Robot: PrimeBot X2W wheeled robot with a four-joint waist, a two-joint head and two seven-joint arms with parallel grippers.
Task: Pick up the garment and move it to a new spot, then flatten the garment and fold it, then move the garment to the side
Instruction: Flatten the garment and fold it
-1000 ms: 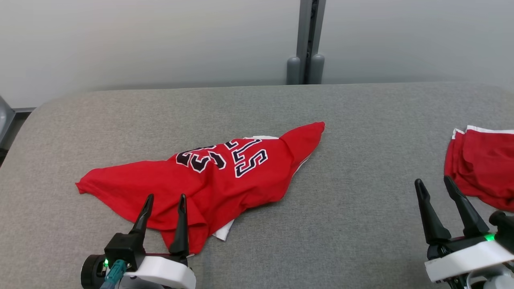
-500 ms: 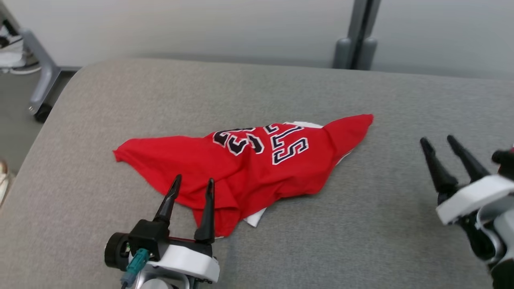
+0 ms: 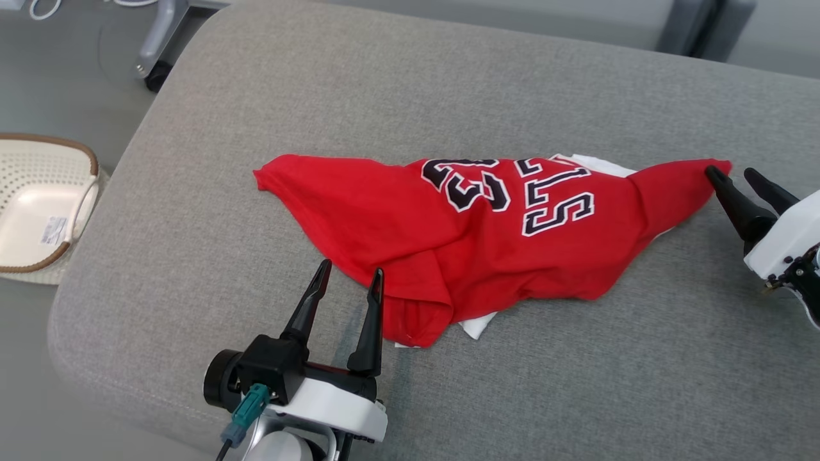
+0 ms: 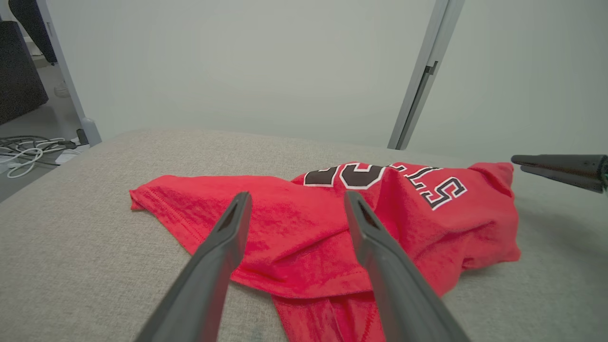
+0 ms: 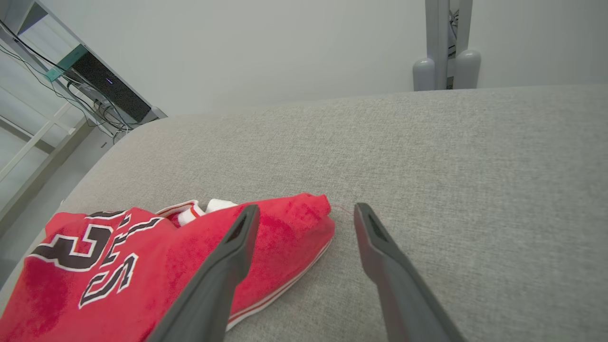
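Your crumpled red jersey with black-and-white lettering (image 3: 487, 237) lies bunched mid-way across the grey fabric-covered table (image 3: 448, 83). Expect it to be light, limp and quick to sag, so pinch a hem or corner, not the bulk. Your left gripper (image 3: 353, 267) stands spread and empty at the near fold, and your right gripper (image 3: 731, 171), likewise spread, is at the right-hand tip. Folds bury the neck and armholes, and the lettering reads only partly.

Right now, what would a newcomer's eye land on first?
A red jersey with black-and-white lettering lies crumpled in the middle of the grey padded surface. The open left gripper sits at its near edge and the open right gripper at its right tip. A cream basket stands on the floor to the left.
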